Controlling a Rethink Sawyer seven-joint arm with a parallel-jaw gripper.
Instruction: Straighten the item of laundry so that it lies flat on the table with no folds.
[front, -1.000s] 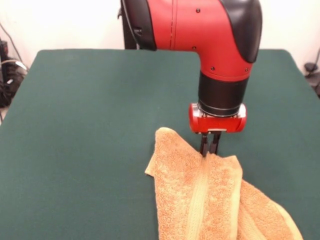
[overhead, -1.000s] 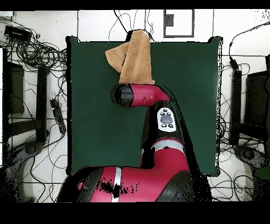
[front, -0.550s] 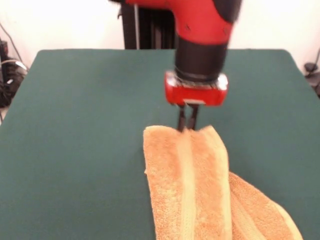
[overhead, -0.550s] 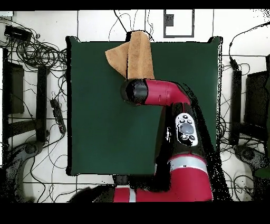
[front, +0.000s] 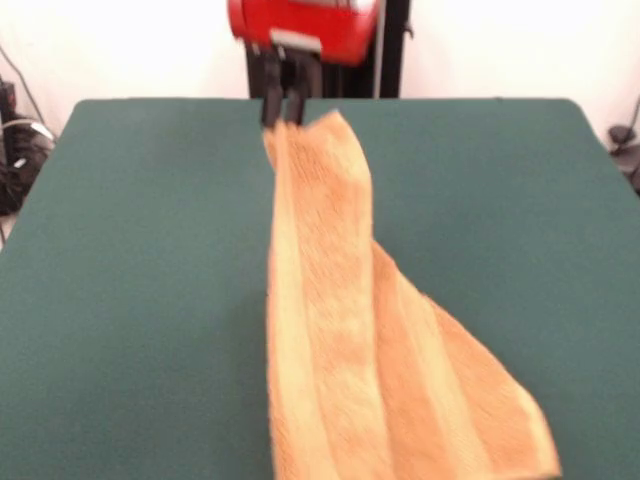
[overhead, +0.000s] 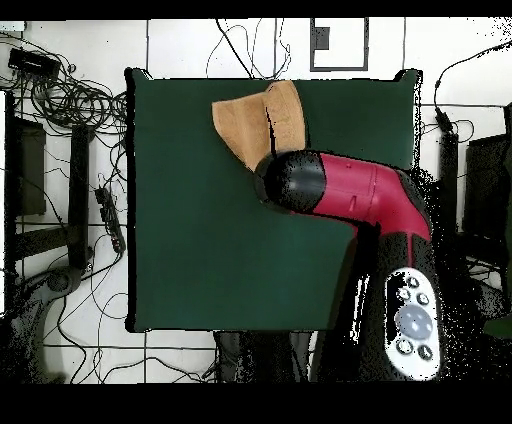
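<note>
My gripper (front: 281, 112) is closed on 1 end of the towel (front: 340, 340), which hangs raised above the table (front: 130, 250) while the folded remainder trails toward the edge. I should lift high and steadily so the layers fall apart.

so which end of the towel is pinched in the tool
The narrow far end, lifted by the tool; the wide near end trails on the table.

Towel (front: 340, 330) on table (front: 130, 250), below end effector (front: 282, 108).
</note>
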